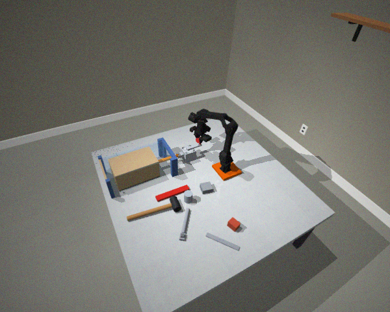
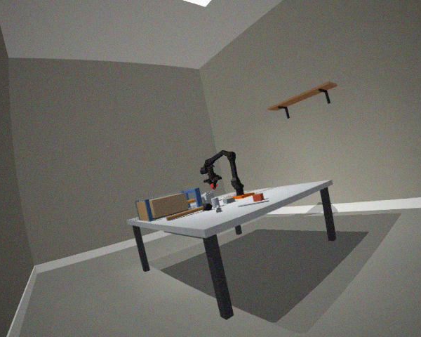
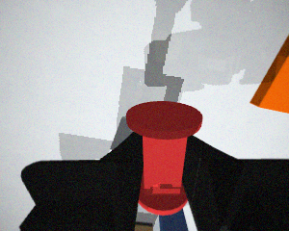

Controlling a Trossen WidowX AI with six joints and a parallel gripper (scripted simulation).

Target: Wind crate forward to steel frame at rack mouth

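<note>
My gripper (image 1: pixel 198 138) (image 2: pixel 213 184) (image 3: pixel 157 129) is shut on the red knob (image 1: pixel 197 140) (image 2: pixel 212 186) (image 3: pixel 164 156) of the winch handle. The handle's grey arm (image 1: pixel 194 147) reaches across the top of the grey winch (image 1: pixel 189 155) (image 2: pixel 208 197). Whether its key is fully in the hole cannot be made out. The tan crate (image 1: pixel 134 162) (image 2: pixel 169 205) sits flat in the clear-panelled cubby. An orange strap (image 1: pixel 165 158) (image 2: pixel 191 201) runs from it towards the winch. A gap shows between the crate's front and the blue frame (image 1: pixel 173 166) (image 2: pixel 198 197) at the mouth.
The orange arm base (image 1: pixel 234 173) (image 3: pixel 281 82) stands right of the winch. In front lie a red bar (image 1: pixel 172 193), a mallet (image 1: pixel 149 212), a grey cylinder (image 1: pixel 188 197), a grey block (image 1: pixel 207 187), a wrench-like tool (image 1: pixel 185 221), a flat bar (image 1: pixel 222 241) and a red block (image 1: pixel 233 224).
</note>
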